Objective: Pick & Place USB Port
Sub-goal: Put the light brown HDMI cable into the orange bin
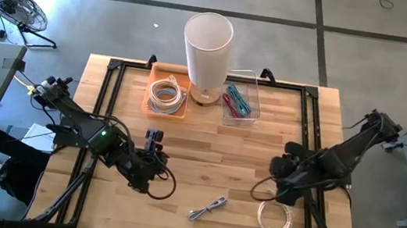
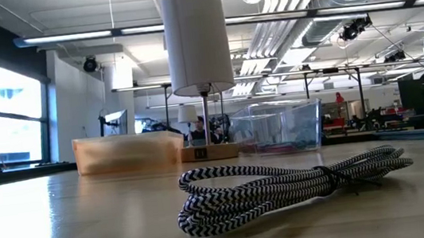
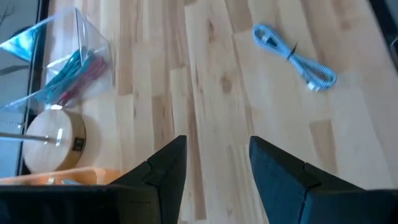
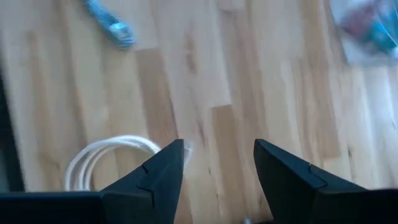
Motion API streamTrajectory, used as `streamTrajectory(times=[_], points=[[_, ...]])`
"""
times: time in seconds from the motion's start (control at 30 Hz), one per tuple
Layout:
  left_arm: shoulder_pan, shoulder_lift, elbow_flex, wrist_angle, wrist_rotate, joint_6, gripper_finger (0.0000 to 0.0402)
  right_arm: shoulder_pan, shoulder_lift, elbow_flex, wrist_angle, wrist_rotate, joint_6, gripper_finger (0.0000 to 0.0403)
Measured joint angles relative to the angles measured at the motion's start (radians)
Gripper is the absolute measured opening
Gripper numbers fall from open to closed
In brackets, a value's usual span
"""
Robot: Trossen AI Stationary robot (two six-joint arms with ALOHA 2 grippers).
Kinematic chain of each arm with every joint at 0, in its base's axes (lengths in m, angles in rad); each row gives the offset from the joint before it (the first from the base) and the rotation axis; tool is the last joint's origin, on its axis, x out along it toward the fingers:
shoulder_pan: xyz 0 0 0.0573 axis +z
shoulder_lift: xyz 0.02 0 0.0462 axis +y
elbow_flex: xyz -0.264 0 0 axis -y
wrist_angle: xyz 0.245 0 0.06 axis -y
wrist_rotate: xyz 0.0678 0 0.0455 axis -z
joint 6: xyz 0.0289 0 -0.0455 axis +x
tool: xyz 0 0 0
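A bundled black-and-white braided USB cable (image 1: 208, 207) lies flat on the table near its near edge; it fills the low view (image 2: 284, 187) and shows in the left wrist view (image 3: 294, 57). A coiled white cable (image 1: 275, 219) lies flat to its right, also in the right wrist view (image 4: 106, 158). My left gripper (image 1: 154, 141) is open, left of the braided cable and holding nothing. My right gripper (image 1: 281, 168) is open, just beyond the white coil, also holding nothing.
A white lamp (image 1: 208, 48) stands at the table's far middle. An orange tray (image 1: 167, 93) with a white coiled cable sits left of it, a clear bin (image 1: 241, 99) with coloured cables right of it. Bare wood lies between the arms.
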Motion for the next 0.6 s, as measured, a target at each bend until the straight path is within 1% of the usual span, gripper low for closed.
streamTrajectory(times=[0.03, 0.07, 0.2, 0.27, 0.37, 0.5, 0.6], points=[[0.0, 0.0, 0.0, 0.015, 0.0, 0.005, 0.0169, 0.0, 0.012, 0.0, 0.0, -0.014, 0.023, 0.0188], [0.0, 0.0, 0.0, 0.026, 0.0, 0.008, 0.0169, 0.0, 0.025, 0.0, 0.002, -0.05, 0.037, 0.0188], [0.0, 0.0, 0.0, 0.034, 0.002, 0.03, 0.0169, 0.04, 0.066, 0.0, 0.005, -0.231, 0.057, 0.0188], [-0.001, 0.0, 0.0, 0.033, 0.004, 0.033, 0.0169, 0.071, 0.08, 0.0, 0.008, -0.275, 0.074, 0.0188], [0.0, 0.0, 0.0, 0.038, 0.004, 0.034, 0.0169, 0.121, 0.092, 0.0, 0.02, -0.283, 0.12, 0.0188], [0.001, 0.0, 0.0, 0.115, -0.029, 0.044, 0.0169, 0.174, 0.104, 0.0, 0.047, -0.279, 0.203, 0.0188], [0.001, -0.001, 0.0, 0.198, -0.038, 0.115, 0.0169, 0.2, 0.119, 0.0, 0.055, -0.196, 0.262, 0.0188]])
